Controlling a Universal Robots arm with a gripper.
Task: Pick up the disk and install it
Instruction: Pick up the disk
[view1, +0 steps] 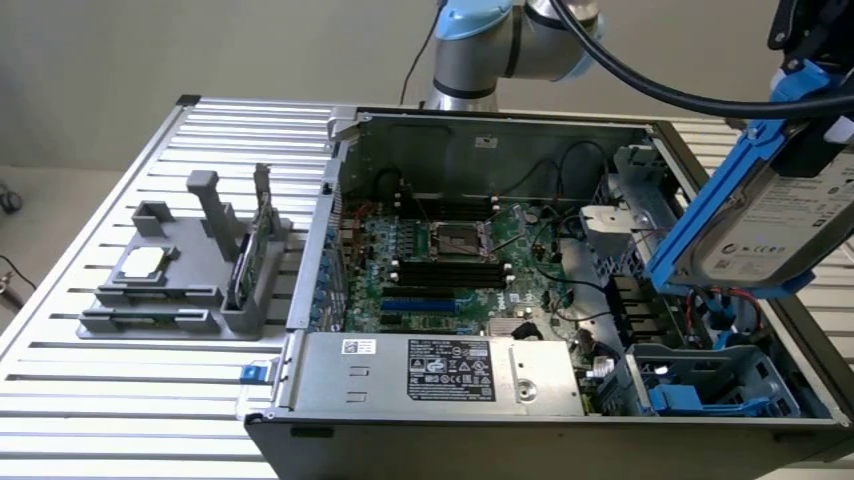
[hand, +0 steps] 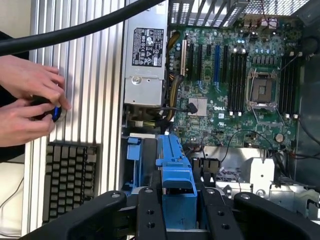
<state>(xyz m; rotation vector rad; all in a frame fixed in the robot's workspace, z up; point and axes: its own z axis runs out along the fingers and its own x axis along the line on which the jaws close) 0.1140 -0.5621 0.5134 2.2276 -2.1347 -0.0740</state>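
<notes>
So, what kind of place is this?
Probably a robotics lab bench: an open computer case lies on a slatted metal table, and a robot arm holds a disk above it.

This is a robotics lab set up for computer-assembly work. A Universal Robots arm (view1: 474, 45) rises behind a slatted aluminium counter (view1: 80, 420), its claw (hand: 179, 200) clamped on a hard disk (view1: 787, 215) held in the air. On the counter lies an opened desktop tower (view1: 494, 118) with its motherboard (view1: 454, 265) bare, beside a grey fixture (view1: 174, 300) holding loose parts. At the counter's edge are a keyboard (hand: 67, 185) and a person's hands (hand: 27, 80) around a small dark device.
</notes>
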